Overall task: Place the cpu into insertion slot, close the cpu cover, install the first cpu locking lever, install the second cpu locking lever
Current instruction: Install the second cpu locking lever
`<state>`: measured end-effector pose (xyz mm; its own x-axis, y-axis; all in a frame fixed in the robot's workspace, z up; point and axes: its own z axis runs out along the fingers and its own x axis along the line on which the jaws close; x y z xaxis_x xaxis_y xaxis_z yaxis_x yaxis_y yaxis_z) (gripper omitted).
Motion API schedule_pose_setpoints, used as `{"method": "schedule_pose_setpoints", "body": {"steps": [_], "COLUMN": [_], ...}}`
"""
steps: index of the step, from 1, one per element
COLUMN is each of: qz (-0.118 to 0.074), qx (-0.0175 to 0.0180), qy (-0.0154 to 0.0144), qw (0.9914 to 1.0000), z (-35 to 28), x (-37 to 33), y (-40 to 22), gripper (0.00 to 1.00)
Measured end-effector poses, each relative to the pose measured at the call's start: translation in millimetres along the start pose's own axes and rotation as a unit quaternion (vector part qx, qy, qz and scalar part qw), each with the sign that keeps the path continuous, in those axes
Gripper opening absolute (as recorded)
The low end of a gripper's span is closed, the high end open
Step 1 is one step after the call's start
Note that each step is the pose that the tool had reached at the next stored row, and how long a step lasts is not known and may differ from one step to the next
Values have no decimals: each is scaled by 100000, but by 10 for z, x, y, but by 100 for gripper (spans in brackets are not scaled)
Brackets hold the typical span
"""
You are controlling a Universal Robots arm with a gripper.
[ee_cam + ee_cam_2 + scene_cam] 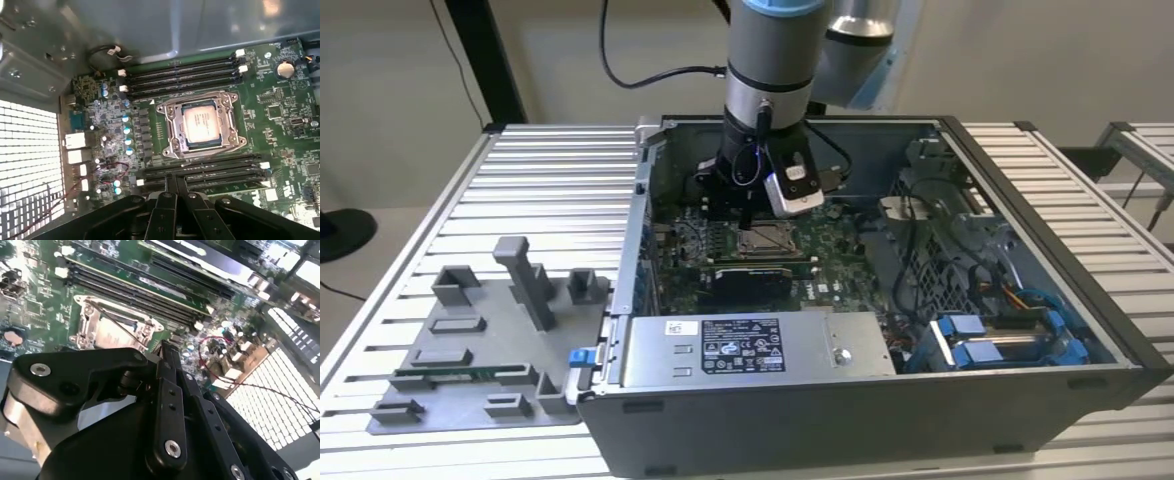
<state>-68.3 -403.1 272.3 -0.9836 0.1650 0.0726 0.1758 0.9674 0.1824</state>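
— Black claw (175, 184), then: how do its fingers stand?
— Pressed together, tip to tip, with nothing between them in both wrist views. It hangs from the grey arm (767, 60) inside the open computer case (1067, 300), over the far part of the green board (280, 120).
— And the chip?
— The chip (201, 124) lies flat in the socket (170, 131), silvery-tan top up, well apart from the fingertips. In the exterior view it sits just near of the claw, a little to that view's right.
— Is the cover down?
— The thin metal frame (226, 116) lies around the chip, its cut-out showing the chip's top. Whether the levers are latched, I cannot tell.
— What surrounds the socket?
— Long black memory slots (185, 75) run along two opposite sides of it. A round coin battery (284, 69) sits farther off on the board.
— Beyond the board?
— A silver power box (747, 350) fills the case's near side, and blue cables (987, 340) bunch at the exterior view's right. Outside the case, at the exterior view's left, a grey holder tray (467, 360) rests on the ribbed metal table (547, 190).
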Motion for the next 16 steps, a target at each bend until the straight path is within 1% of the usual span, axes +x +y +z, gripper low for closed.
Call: {"method": "schedule_pose_setpoints", "body": {"steps": [5, 8, 10, 12, 14, 15, 16], "qz": [-346, -365, -370, -371, -373, -367, -376], "qx": [0, -12, -28, -92, -107, -102, -125], "qy": [-109, -177, -186, -178, -173, -170, -175], "qw": [99999, 99999, 99999, 99999, 99999, 99999, 99999], "z": [33, 50, 79, 126, 179, 203, 224], "x": [-101, -221, -278, -273, -258, -231, -185], "y": [11, 35, 72, 131, 208, 231, 224], "gripper": [0, 0, 0, 0, 0, 0, 0]}}
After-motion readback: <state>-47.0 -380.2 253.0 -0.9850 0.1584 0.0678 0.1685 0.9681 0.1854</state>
